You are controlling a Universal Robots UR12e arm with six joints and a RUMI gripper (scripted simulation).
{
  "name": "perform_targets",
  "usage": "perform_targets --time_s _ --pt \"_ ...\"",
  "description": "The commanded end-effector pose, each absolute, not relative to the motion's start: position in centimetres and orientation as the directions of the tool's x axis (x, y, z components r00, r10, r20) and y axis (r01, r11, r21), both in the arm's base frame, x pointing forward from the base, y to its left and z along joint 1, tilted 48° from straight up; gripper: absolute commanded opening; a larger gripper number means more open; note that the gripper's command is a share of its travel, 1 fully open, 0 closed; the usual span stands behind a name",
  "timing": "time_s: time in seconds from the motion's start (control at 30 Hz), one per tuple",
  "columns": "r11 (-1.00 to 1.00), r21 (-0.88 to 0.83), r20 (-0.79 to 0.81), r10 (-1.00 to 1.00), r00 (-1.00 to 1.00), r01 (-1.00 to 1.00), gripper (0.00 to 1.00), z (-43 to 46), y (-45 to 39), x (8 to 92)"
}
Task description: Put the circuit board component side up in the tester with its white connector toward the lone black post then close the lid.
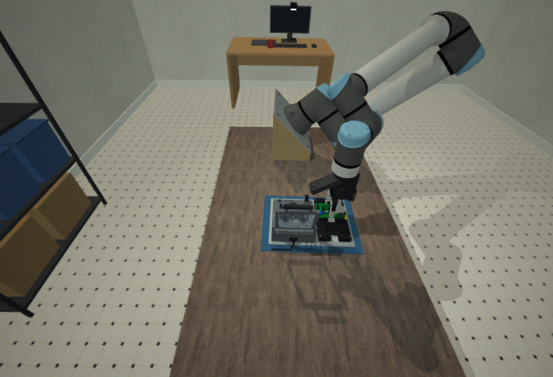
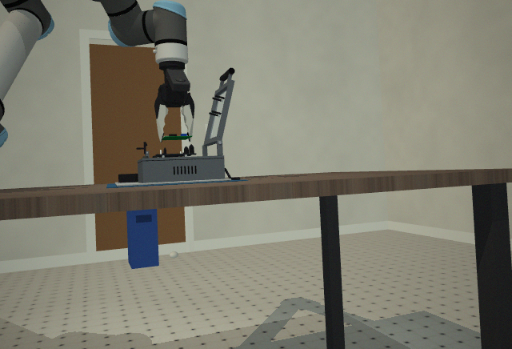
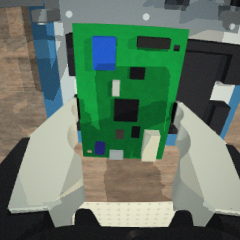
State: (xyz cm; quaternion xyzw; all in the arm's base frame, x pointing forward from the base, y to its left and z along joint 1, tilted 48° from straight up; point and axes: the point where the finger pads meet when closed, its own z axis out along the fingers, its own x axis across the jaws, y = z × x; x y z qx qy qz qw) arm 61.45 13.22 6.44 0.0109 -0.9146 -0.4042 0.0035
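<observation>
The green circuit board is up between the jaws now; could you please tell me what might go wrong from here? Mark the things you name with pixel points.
The green circuit board [image 1: 322, 207] [image 2: 175, 138] [image 3: 126, 87] is held by its two long edges between the pale jaws, so it might tilt or slip if it meets something on the way.

The grey box-shaped tester [image 2: 182, 169] has short black posts on top; a board lowered slightly off could land on them.

The tester's grey frame lid [image 2: 225, 109] stands raised close beside the jaws, so a sideways move could knock it.

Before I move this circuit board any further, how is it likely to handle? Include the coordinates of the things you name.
Likely stiff: the circuit board [image 1: 322, 207] [image 2: 175, 138] [image 3: 126, 90] looks flat, without visible sag. Probably light, being thin. It might pivot if bumped, since the gripper [image 1: 332, 216] [image 2: 176, 138] [image 3: 125, 101] pinches only its two long edges.
</observation>
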Motion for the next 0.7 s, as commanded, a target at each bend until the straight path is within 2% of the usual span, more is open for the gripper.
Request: perform_targets --time_s 0.0,0.67 --pt "0.673 0.739 -0.003 -0.022 -1.000 -0.018 0.39 5.5 12.1 61.2" --pt "0.673 0.739 -0.003 -0.022 -1.000 -0.018 0.39 1.7 8.1 60.0"
